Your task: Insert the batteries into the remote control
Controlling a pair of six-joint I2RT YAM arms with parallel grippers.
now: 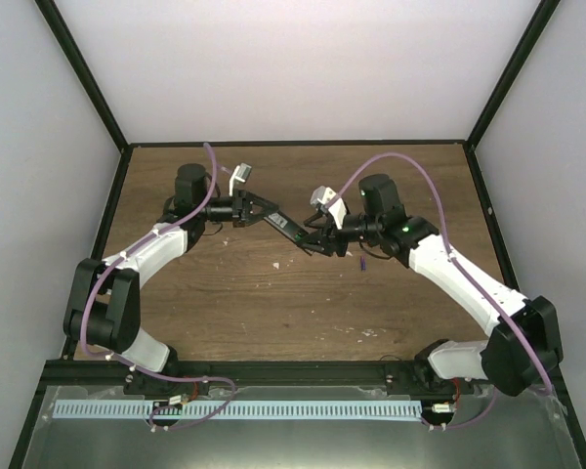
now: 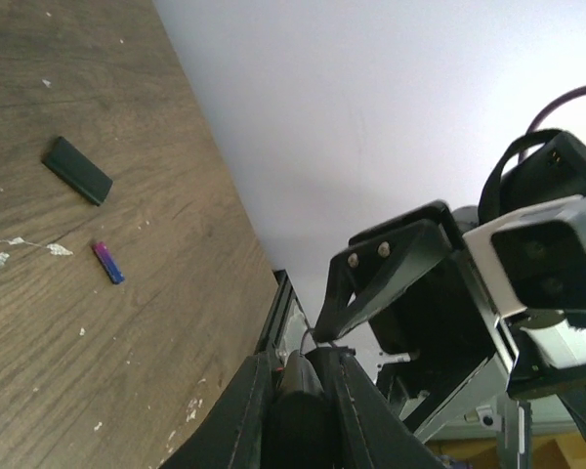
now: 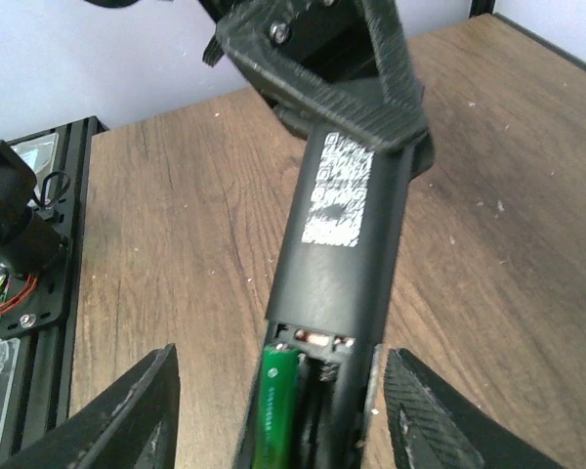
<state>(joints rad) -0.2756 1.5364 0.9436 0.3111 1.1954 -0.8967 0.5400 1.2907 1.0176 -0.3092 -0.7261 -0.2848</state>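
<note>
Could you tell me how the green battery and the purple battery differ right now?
The green battery sits in the remote control's open compartment; the purple battery lies loose on the table. The green battery is held aloft with it by the left gripper; the purple battery is touched by nothing. Both are small thin cylinders.

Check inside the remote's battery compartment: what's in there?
The green battery sits in one slot of the remote, with metal contacts showing above it. The slot beside it looks empty. The compartment's lower end runs out of frame, so it cannot be seen.
</note>
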